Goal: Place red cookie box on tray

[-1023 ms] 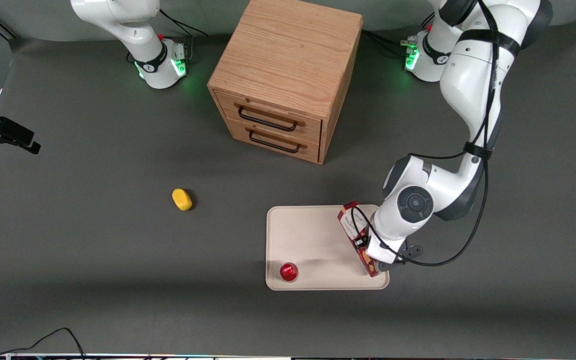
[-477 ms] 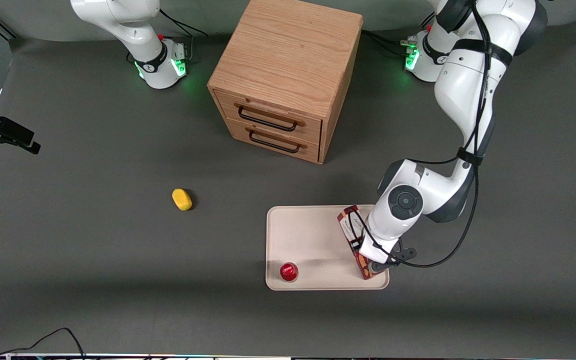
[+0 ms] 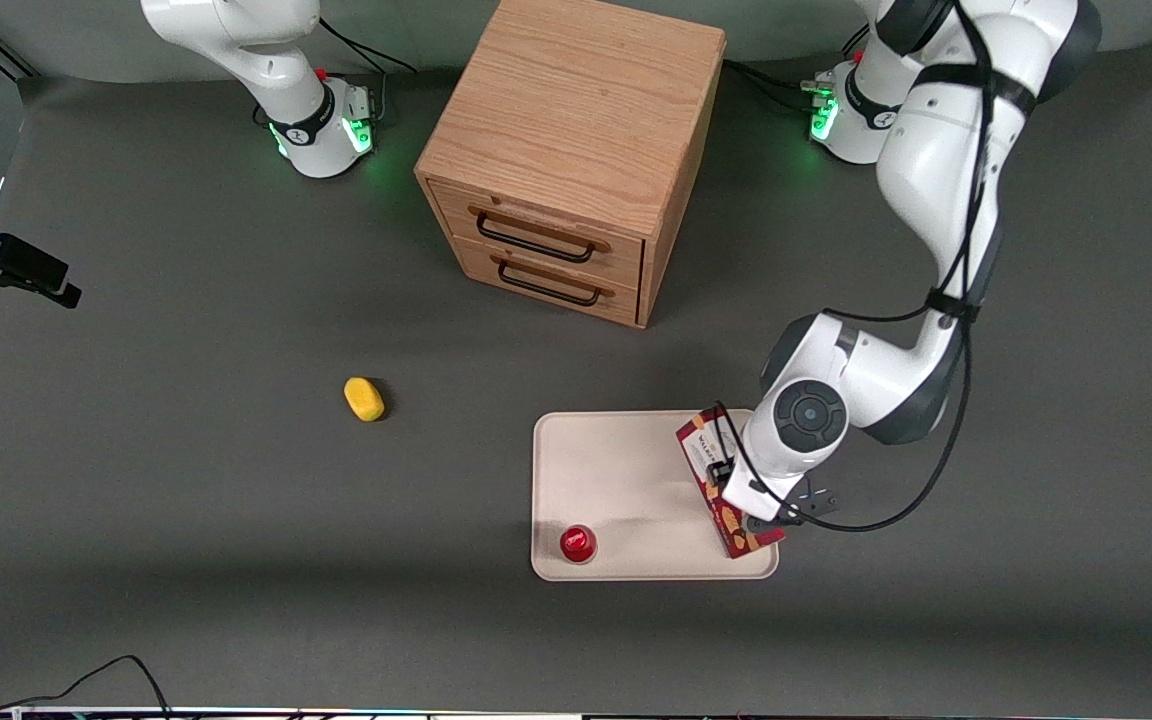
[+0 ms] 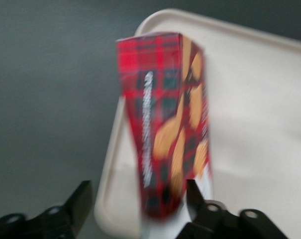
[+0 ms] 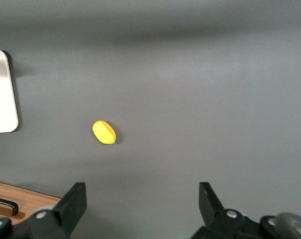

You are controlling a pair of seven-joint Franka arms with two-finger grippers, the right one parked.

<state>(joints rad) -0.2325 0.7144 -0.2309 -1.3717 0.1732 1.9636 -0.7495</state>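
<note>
The red cookie box (image 3: 742, 534), a tartan carton with cookie pictures and a white label end, rests on the cream tray (image 3: 626, 480) along the rim toward the working arm's end. In the left wrist view the box (image 4: 167, 124) stands between the two black fingers, close to one fingertip (image 4: 196, 196) and well apart from the other. The tray (image 4: 250, 99) lies under it. My gripper (image 3: 754, 512) hovers over the box's nearer half, open, and the wrist hides the box's middle.
A small round red cap (image 3: 577, 543) sits on the tray's near corner toward the parked arm. A yellow lump (image 3: 364, 398) lies on the grey table. A wooden two-drawer cabinet (image 3: 566, 150) stands farther from the front camera than the tray.
The fingers have let go of the box. Its near end has swung slightly toward the working arm's end and shows more of its cookie face. The wrist has shifted a little.
</note>
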